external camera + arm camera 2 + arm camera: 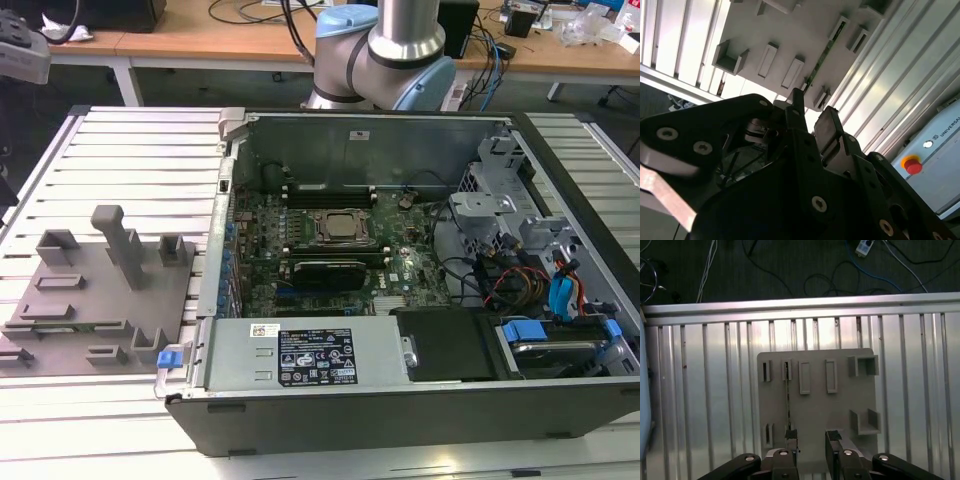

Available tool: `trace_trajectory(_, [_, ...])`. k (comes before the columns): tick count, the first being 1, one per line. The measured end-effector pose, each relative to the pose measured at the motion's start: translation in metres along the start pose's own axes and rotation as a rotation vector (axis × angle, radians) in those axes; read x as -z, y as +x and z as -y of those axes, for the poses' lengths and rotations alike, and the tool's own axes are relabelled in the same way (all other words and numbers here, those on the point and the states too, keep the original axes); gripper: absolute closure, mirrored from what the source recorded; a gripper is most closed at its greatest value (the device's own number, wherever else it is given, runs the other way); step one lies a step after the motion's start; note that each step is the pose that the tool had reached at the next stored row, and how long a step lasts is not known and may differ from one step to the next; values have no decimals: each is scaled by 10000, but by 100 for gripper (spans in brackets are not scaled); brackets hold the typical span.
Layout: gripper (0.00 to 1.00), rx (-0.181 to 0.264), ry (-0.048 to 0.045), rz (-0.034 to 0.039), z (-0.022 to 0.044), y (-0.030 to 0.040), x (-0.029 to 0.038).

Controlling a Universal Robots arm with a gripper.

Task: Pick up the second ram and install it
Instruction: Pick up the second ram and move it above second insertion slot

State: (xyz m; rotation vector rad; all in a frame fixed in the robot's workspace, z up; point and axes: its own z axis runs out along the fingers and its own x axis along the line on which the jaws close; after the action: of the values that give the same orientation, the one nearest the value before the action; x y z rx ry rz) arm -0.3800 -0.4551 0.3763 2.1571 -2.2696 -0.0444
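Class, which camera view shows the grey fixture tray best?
The first wrist view: the grey fixture tray appears almost whole from above, its slots plain. The exterior view shows it at a slant, on the exterior view's left, beside the computer case. The second wrist view shows part of it beyond the gripper.

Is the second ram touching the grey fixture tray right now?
Touching. In the first wrist view the second ram stands on edge across the fixture tray, one end seated in a slot holder. The gripper is open.
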Motion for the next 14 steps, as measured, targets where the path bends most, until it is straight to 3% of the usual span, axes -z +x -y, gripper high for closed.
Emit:
trace_trajectory(5, [64,0,-1,0,1,0,-33])
trace_trajectory(14, [64,0,0,0,5,5,-162])
